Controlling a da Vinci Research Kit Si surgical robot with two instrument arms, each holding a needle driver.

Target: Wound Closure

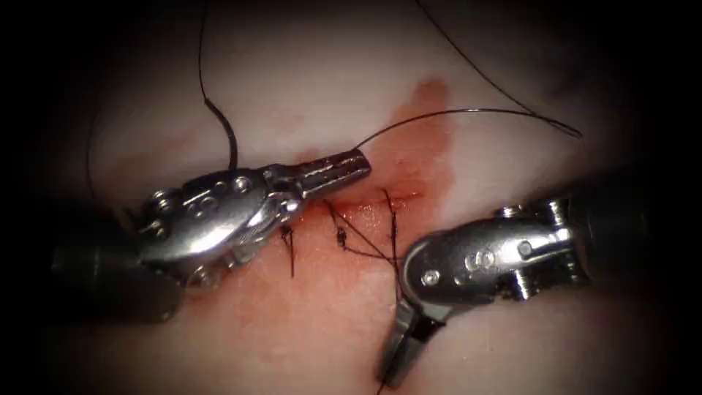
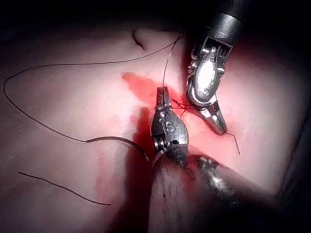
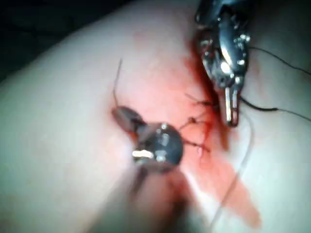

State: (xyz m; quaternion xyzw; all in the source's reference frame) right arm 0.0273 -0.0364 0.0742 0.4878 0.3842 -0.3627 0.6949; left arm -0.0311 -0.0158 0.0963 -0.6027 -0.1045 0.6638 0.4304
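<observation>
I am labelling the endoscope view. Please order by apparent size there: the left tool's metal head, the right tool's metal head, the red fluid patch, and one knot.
1. Red fluid patch.
2-3. Left tool's head and right tool's head: alike, unranked.
4. Knot.

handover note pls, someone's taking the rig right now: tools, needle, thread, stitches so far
Left tool: jaws shut on the thread, which arcs off up and right from its tip; it sits over the cut.
Right tool: jaws point down below the cut, shut on a thread end that runs up to the stitches.
Needle: free, lying on the tissue above the left tool, not in the tissue.
Done: dark stitches and knots already cross the cut.
Left: the thread is uncut, and red fluid marks the wound.
</observation>
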